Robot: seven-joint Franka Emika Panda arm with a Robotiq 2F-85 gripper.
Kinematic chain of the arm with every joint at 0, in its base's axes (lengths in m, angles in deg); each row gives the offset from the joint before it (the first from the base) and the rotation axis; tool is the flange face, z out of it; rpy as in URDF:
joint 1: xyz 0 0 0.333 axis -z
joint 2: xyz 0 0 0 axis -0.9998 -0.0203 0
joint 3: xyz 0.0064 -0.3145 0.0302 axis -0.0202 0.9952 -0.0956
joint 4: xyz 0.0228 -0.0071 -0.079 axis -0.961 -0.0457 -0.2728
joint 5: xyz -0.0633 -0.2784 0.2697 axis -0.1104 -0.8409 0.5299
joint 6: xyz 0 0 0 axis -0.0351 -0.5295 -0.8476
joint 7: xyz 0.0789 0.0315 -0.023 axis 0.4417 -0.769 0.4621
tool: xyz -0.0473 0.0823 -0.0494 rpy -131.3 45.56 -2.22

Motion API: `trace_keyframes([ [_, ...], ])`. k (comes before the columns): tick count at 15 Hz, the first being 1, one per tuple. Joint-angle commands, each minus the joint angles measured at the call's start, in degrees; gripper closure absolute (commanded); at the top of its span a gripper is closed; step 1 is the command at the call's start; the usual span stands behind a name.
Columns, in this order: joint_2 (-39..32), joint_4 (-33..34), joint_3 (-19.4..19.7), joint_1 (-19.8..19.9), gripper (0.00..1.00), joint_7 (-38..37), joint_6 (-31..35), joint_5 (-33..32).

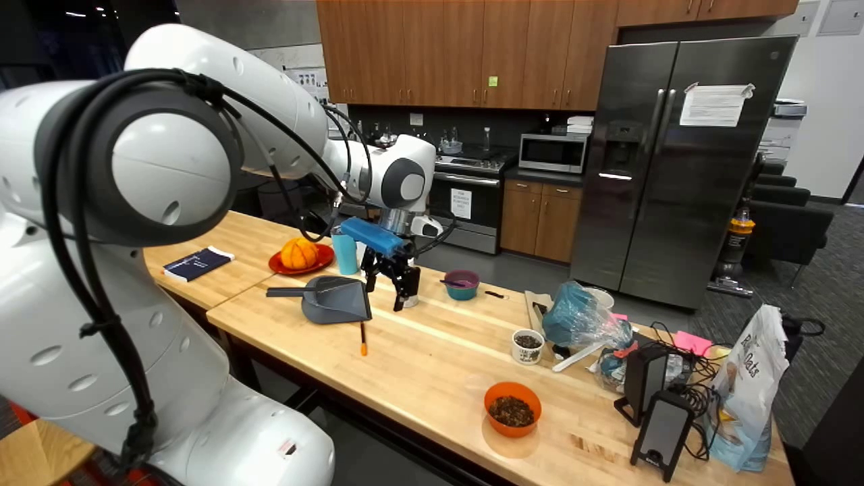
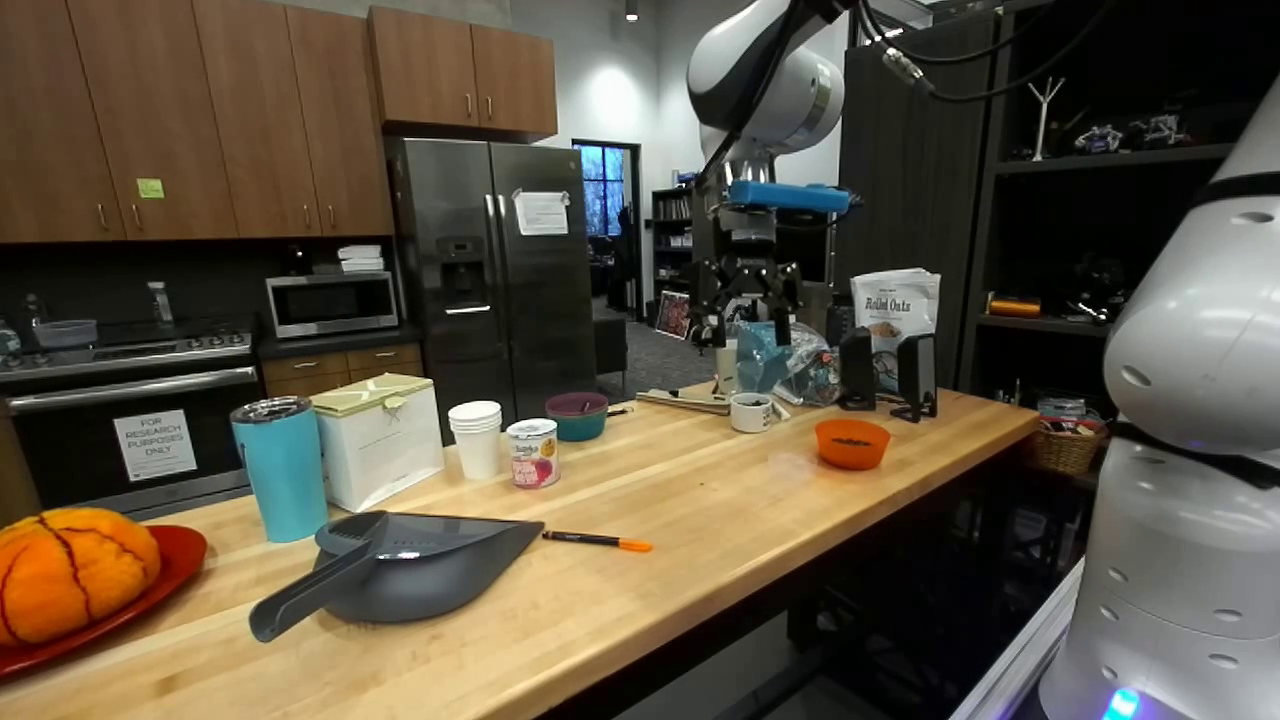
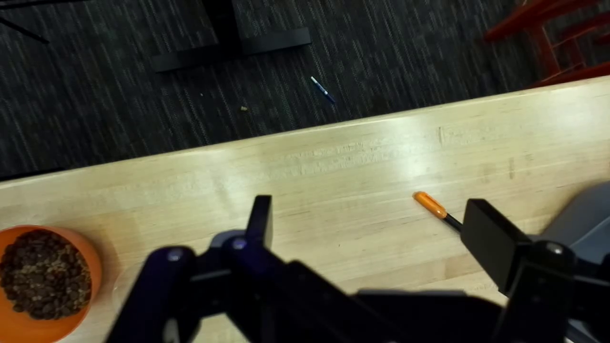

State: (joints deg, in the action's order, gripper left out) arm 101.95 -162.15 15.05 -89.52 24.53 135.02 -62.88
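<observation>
Wide open and empty, the gripper [image 3: 371,214] hangs above the table [image 2: 700,490]. The slim, black-barrelled marker [image 2: 595,540] lies beside the dustpan [image 2: 430,575], its bright orange cap [image 3: 430,205] toward the table's robot-side edge.

Exterior view down past white robot arm [image 1: 172,169] at left, exterior view shallow along pale wooden tabletop [image 2: 720,500], both facing the same grey metal refrigerator [image 1: 698,182], wrist view close above tabletop, facing down

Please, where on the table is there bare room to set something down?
A broad bare patch lies between the marker and orange bowl, though a clear disc seems to lie near the bowl. It is crowded around the speakers, oats bag and plastic bag.
</observation>
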Motion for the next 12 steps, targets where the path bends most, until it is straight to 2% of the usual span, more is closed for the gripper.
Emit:
trace_keyframes([
  [1, -0.03, 0.07, -0.34, 0.37, 0.00, 0.10, -0.10, 0.07],
  [7, -0.13, 0.36, -0.50, 0.70, 0.00, -1.27, 1.32, -0.13],
  [12, -0.52, -0.90, 0.62, 1.94, 0.00, -0.12, 8.86, -0.20],
])
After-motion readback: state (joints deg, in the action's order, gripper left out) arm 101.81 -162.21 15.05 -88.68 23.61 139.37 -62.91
